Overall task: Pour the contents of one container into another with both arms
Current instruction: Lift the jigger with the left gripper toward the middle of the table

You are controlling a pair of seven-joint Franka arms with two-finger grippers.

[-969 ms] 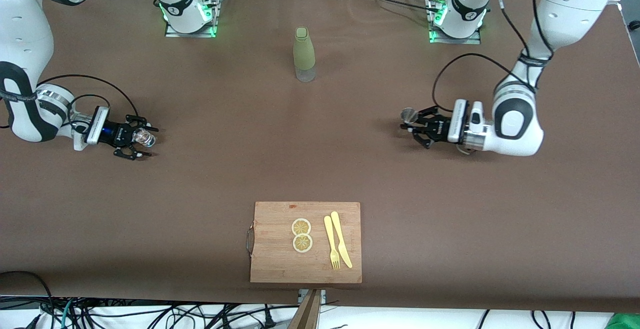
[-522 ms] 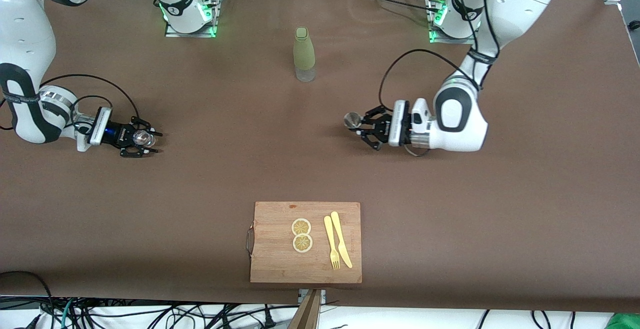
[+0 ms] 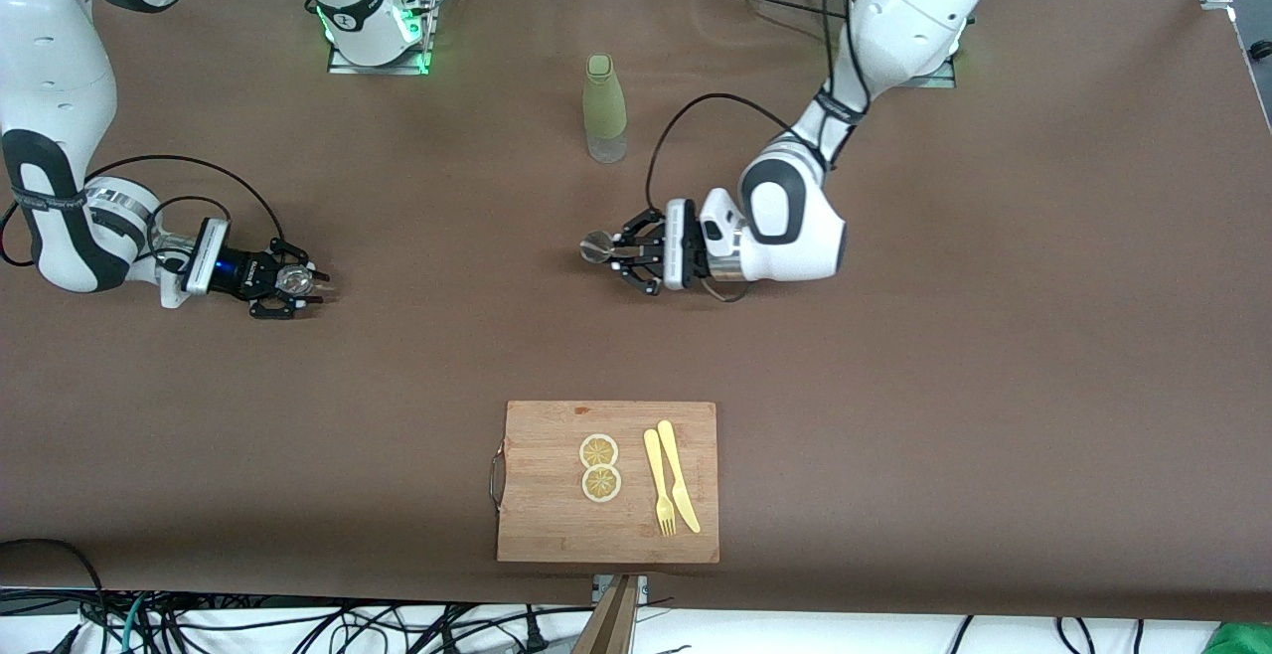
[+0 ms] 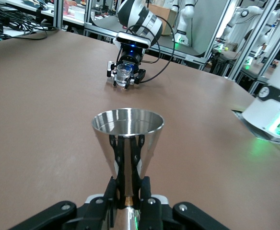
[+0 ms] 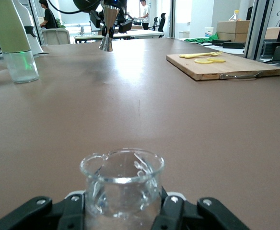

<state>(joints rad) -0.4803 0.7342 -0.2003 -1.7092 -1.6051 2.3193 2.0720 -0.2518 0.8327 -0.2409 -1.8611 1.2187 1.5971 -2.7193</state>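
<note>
The silvery hourglass jigger (image 3: 597, 246) (image 4: 127, 143) stands upright in my left gripper (image 3: 618, 252) (image 4: 128, 184), which is shut on its narrow waist, above the middle of the table. My right gripper (image 3: 294, 285) (image 5: 123, 203) is closing on the small clear glass (image 3: 292, 281) (image 5: 122, 187) low over the table toward the right arm's end. In the left wrist view the glass (image 4: 124, 73) shows in the right gripper (image 4: 124, 76). In the right wrist view the jigger (image 5: 108, 28) hangs in the left gripper (image 5: 110, 17).
A tall olive-green bottle (image 3: 604, 107) (image 5: 11, 38) stands mid-table near the bases. A wooden cutting board (image 3: 607, 481) (image 5: 221, 64) with two lemon slices (image 3: 599, 466), a yellow fork (image 3: 658, 483) and knife (image 3: 678, 475) lies at the edge nearest the front camera.
My left arm has swept with the jigger from the left arm's end to the table's middle. The right gripper with the glass has shifted only slightly.
</note>
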